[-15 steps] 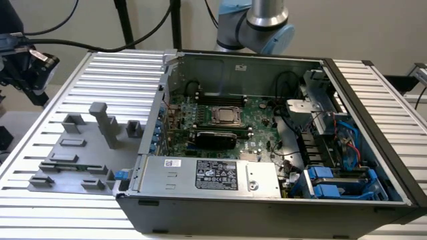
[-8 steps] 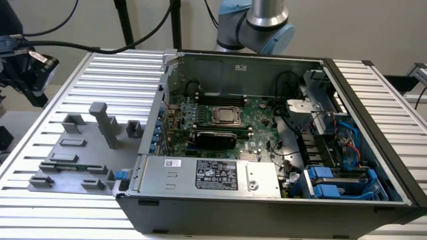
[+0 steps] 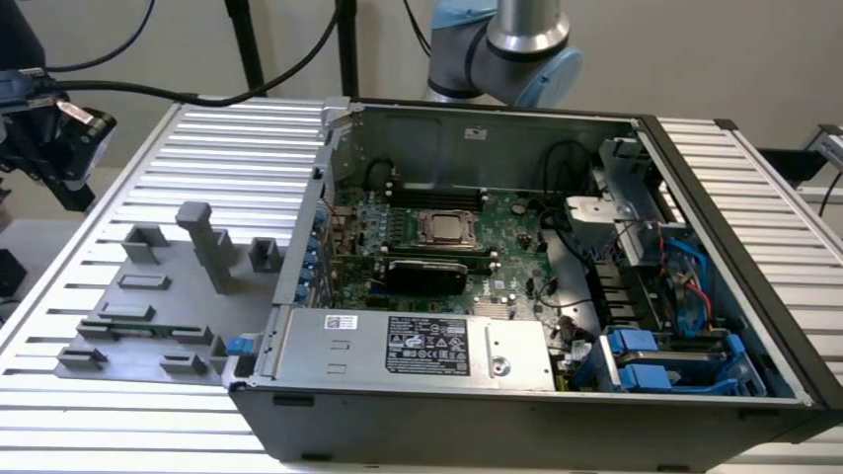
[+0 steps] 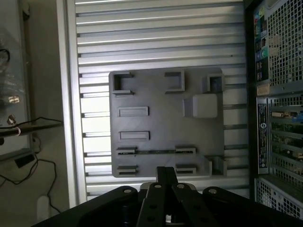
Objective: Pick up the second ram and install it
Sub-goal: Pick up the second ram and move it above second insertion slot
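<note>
Closed claw (image 4: pixel 165 171), one ram stick (image 4: pixel 156 152), one grey holder plate (image 4: pixel 163 124)

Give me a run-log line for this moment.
gripper: shut, empty | second ram: lying in grey holder tray, untouched | install: not done

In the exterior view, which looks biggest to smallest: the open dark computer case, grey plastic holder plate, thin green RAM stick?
Largest: open dark computer case
Middle: grey plastic holder plate
Smallest: thin green RAM stick, resting on that plate
</note>
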Robot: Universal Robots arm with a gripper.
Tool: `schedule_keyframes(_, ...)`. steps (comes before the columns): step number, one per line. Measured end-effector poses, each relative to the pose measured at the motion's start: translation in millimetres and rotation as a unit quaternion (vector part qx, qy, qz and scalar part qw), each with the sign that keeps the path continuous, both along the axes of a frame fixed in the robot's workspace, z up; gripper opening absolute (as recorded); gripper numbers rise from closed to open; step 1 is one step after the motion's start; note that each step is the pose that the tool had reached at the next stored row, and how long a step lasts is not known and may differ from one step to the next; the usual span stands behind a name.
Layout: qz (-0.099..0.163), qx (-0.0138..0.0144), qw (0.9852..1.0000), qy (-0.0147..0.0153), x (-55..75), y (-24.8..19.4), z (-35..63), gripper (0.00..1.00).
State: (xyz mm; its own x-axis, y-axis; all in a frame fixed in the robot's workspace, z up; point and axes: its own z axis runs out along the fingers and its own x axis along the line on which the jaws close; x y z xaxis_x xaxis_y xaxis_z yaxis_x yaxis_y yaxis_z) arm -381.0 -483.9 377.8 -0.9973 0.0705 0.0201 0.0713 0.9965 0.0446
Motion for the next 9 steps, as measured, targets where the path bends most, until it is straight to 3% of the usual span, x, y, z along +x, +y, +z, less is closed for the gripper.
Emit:
schedule_keyframes(3,0.001,0.0,1.0,0.0001,-0.4,0.0,0.0,0.11)
schedule_keyframes(9,0.052,0.0,0.9986,0.0,-0.5,0.1,-1.2,0.11)
